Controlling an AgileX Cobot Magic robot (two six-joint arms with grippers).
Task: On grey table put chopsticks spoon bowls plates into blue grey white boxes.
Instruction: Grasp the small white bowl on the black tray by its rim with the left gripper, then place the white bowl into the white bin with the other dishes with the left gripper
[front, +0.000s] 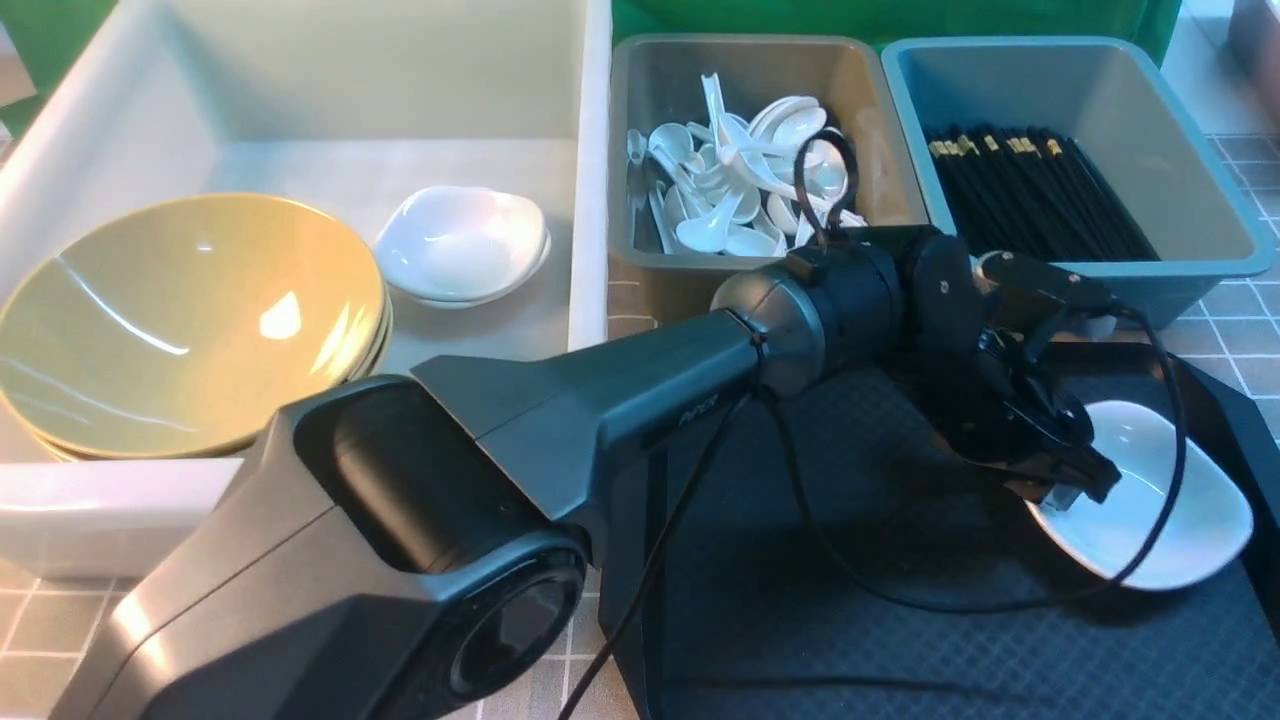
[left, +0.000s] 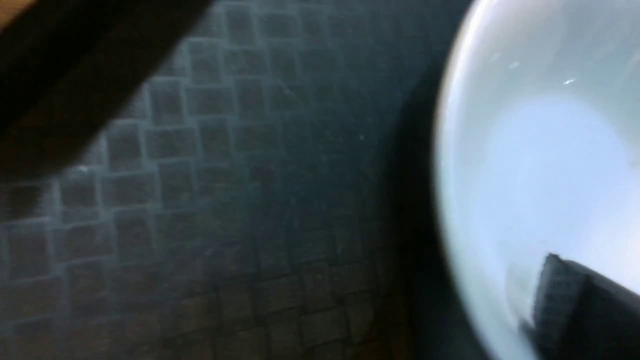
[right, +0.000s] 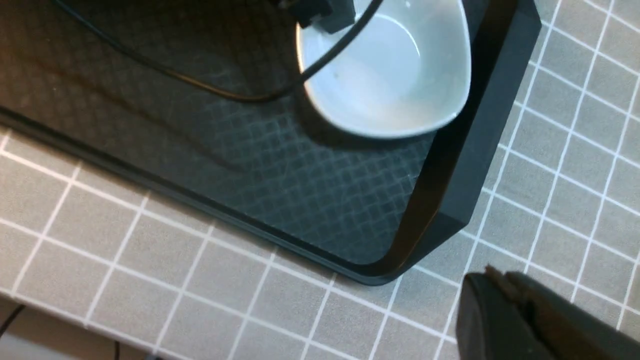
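Observation:
A white plate (front: 1170, 500) sits tilted at the right end of the black tray (front: 850, 600). My left gripper (front: 1065, 495) is closing on the plate's near-left rim, with one finger (left: 565, 295) inside the plate (left: 540, 150). My right gripper (right: 492, 280) is shut and empty over the grey tiled table, beside the tray's corner and apart from the plate (right: 390, 85). The white box (front: 590, 200) holds stacked yellow-green bowls (front: 180, 320) and white plates (front: 460, 245). The grey box (front: 640, 60) holds spoons (front: 740, 190). The blue box (front: 1200, 150) holds chopsticks (front: 1040, 200).
My left arm reaches across the back of the tray, and its cable (front: 830, 560) hangs over the mat. The three boxes stand side by side along the back. The tray's raised rim (right: 465, 165) runs close behind the plate.

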